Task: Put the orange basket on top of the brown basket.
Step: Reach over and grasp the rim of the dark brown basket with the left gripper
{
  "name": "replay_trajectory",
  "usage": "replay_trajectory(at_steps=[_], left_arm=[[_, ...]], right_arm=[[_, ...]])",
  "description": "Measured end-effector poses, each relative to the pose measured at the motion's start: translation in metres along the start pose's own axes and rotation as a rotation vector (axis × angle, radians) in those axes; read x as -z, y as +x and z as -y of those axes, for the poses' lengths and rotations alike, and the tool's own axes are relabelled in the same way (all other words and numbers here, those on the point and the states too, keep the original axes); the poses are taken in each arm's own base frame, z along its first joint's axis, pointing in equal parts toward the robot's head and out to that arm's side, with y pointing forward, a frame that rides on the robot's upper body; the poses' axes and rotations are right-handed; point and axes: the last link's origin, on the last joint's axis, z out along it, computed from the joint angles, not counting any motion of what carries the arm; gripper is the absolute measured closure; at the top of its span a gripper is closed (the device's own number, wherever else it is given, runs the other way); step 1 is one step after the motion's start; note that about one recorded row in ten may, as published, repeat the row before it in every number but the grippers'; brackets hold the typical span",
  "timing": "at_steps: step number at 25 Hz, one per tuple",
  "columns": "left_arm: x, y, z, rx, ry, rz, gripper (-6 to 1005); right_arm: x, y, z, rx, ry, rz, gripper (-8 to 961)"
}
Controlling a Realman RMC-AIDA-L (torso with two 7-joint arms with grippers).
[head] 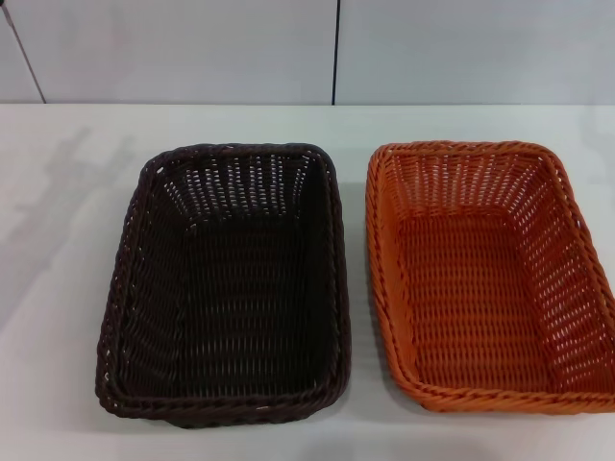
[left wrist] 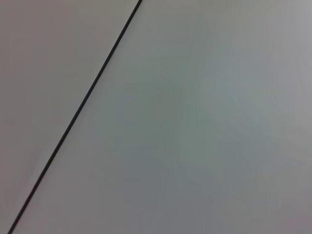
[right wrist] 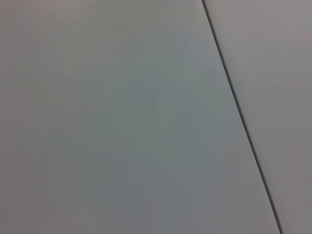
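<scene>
The brown basket (head: 227, 284) sits on the white table in the head view, left of centre, upright and empty. The orange basket (head: 488, 275) sits beside it on the right, upright and empty, a small gap between the two rims; its right edge runs out of the picture. Neither gripper nor arm shows in the head view. Both wrist views show only a pale grey panelled surface with a thin dark seam.
The white table (head: 67, 240) spreads to the left of the baskets and behind them. A pale wall with dark vertical seams (head: 335, 53) stands at the table's far edge.
</scene>
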Motion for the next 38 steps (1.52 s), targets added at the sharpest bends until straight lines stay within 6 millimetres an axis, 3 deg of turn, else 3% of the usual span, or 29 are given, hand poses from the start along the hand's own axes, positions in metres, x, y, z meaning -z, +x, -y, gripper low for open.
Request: replay_trajectory(at_steps=[4,9,10,11,15,18,22,23,26,27,28,31,34,38], left_arm=[[-0.003,0.001,0.003,0.01,0.019,0.008,152],[-0.026,0.019,0.014,0.023,0.044,0.094,151],[-0.051,0.036,0.021,0.038,0.037,0.249,151],[-0.059,0.044,0.022,0.039,0.031,0.297,151],[-0.065,0.05,0.022,0.042,0.027,0.346,151],[-0.093,0.095,0.006,-0.059,-0.016,0.687,151],[-0.094,0.099,0.004,-0.071,-0.014,0.715,151],[-0.094,0.118,-0.014,-0.154,-0.018,0.837,151],[-0.094,0.118,-0.014,-0.154,-0.018,0.837,151],[-0.091,0.126,-0.024,-0.207,0.002,0.897,151],[-0.081,0.124,-0.045,-0.286,0.088,1.015,151],[-0.076,0.115,-0.053,-0.301,0.112,1.06,151],[-0.066,0.092,-0.067,-0.299,0.132,1.15,151],[-0.058,0.073,-0.071,-0.256,0.149,1.201,150]], right_arm=[[0.001,0.0,0.002,-0.007,0.007,-0.001,384],[0.002,0.001,0.003,-0.007,0.01,-0.004,384],[0.003,0.001,0.004,-0.008,0.012,-0.005,384],[0.003,0.001,0.004,-0.008,0.014,-0.007,384],[0.002,0.004,0.005,-0.002,0.02,-0.029,384],[0.001,0.006,0.007,0.001,0.024,-0.044,384],[-0.001,0.004,0.01,0.016,0.029,-0.048,384],[0.0,0.004,0.011,0.019,0.032,-0.047,384],[0.0,0.002,0.017,0.03,0.041,-0.041,384],[0.001,0.001,0.019,0.034,0.044,-0.039,384],[0.001,0.0,0.021,0.04,0.047,-0.036,384],[0.002,-0.002,0.027,0.047,0.059,-0.033,384],[0.002,-0.003,0.03,0.055,0.061,-0.031,384],[-0.001,-0.007,0.033,0.068,0.06,-0.025,384]])
